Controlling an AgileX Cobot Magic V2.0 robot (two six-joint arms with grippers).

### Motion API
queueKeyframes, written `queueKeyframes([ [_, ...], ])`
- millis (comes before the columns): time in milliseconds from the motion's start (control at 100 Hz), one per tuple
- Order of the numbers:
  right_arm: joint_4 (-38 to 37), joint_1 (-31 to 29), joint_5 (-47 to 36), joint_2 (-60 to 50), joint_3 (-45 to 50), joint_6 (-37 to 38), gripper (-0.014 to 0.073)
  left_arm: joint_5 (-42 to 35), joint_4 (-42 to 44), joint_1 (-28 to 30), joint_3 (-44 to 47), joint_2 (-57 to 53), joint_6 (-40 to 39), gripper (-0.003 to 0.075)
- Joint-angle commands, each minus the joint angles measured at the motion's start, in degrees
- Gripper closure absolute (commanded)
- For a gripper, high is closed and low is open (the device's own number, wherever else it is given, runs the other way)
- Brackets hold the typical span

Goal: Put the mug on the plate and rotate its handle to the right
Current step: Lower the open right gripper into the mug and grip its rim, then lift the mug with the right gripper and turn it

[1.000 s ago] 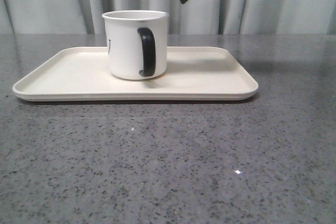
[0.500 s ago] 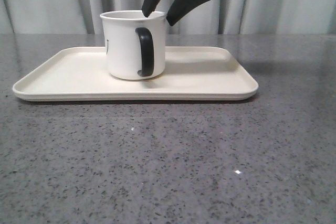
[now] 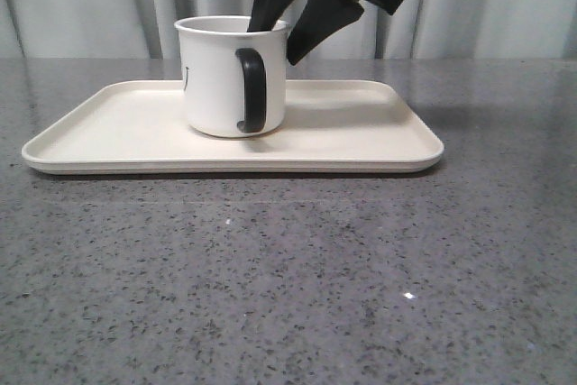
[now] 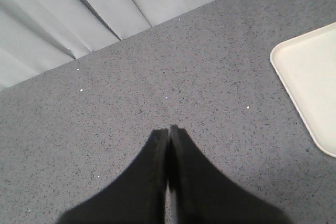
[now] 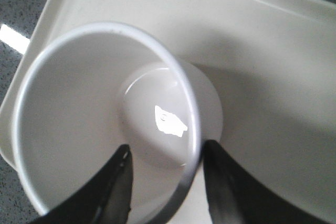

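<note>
Mug [image 3: 233,77] stands upright on the plate [image 3: 361,137], about at the plate's centre. Plate lies flat on the grey speckled worktop [image 3: 297,286], long side running left to right. Handle [image 3: 251,89] faces the near side, slightly right of the mug's middle in the front view; not turned to the right. A sliver of black print shows at the mug's left edge.

Right gripper [image 3: 284,29] comes down from above at the mug's right rim. Jaws open and straddling the wall: one finger [image 5: 113,187] inside the cup, the other [image 5: 226,187] outside it, rim between them. Right wrist view shows a gap only on the inner side of the rim; contact with the wall cannot be confirmed. Mug interior is empty and white with a bright glint on the bottom.

Left gripper [image 4: 168,132] sits over bare worktop, well left of the plate, whose corner [image 4: 310,77] shows at the edge of the left wrist view. Jaws closed, tips together, nothing held. Pale curtain [image 3: 90,2] behind the worktop.
</note>
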Motion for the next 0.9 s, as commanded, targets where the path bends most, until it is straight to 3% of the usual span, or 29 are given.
queueKeyframes([
  [0, 0.9, -0.04, -1.1, -2.61, -1.47, 0.0, 0.0368, -1.14, 1.89, -0.21, -1.17, -0.18, -0.59, 0.074],
  [220, 0.31, -0.1, -1.67, -2.67, -1.47, -1.34, 0.0716, -1.14, 1.89, -0.21, -1.17, -0.18, -0.59, 0.074],
  [540, 0.12, -0.74, 2.21, -2.78, -9.65, -7.63, 0.0705, -1.14, 1.89, -0.21, -1.17, -0.18, -0.59, 0.074],
  [890, -3.84, -2.77, 16.19, -2.72, -26.4, -20.74, 0.0705, -1.14, 1.89, -0.21, -1.17, -0.18, -0.59, 0.074],
])
